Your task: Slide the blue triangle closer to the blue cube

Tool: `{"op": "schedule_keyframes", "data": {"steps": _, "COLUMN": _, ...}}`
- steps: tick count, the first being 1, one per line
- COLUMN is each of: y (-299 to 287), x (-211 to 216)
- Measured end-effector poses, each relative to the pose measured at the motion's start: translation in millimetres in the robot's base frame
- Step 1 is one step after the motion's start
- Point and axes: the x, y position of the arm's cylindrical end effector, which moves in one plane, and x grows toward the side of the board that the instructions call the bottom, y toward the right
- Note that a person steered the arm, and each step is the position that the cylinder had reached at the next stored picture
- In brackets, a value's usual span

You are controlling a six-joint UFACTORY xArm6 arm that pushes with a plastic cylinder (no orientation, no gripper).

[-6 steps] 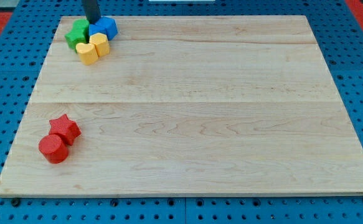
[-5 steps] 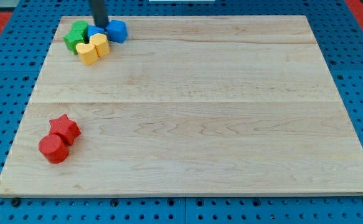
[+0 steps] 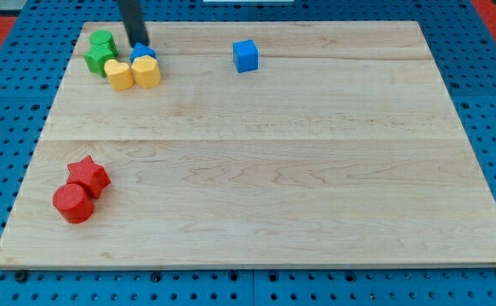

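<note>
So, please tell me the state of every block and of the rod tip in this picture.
my tip: touching blue triangle's top edge
blue triangle: wedged behind yellow blocks
blue cube: alone, apart
yellow blocks: side by side
green blocks: clustered
red star: touching red cylinder

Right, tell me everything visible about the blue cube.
The blue cube is a small solid block, evenly bright blue with a matte look, its top and two side faces showing. It sits flat on the wooden board near the view's top, turned slightly. Nothing touches it: my tip and the cluster with the blue triangle lie well to the view's left.
</note>
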Motion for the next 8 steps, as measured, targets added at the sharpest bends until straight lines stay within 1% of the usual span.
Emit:
{"op": "schedule_keyframes", "data": {"steps": 1, "y": 6, "x": 1}}
{"op": "schedule_keyframes", "data": {"steps": 3, "y": -42, "x": 14}}
{"op": "schedule_keyframes", "data": {"steps": 4, "y": -22, "x": 48}}
{"op": "schedule_keyframes", "data": {"steps": 5, "y": 45, "x": 58}}
{"op": "schedule_keyframes", "data": {"steps": 6, "y": 103, "x": 54}}
{"op": "schedule_keyframes", "data": {"steps": 7, "y": 81, "x": 54}}
{"op": "schedule_keyframes", "data": {"steps": 8, "y": 77, "x": 41}}
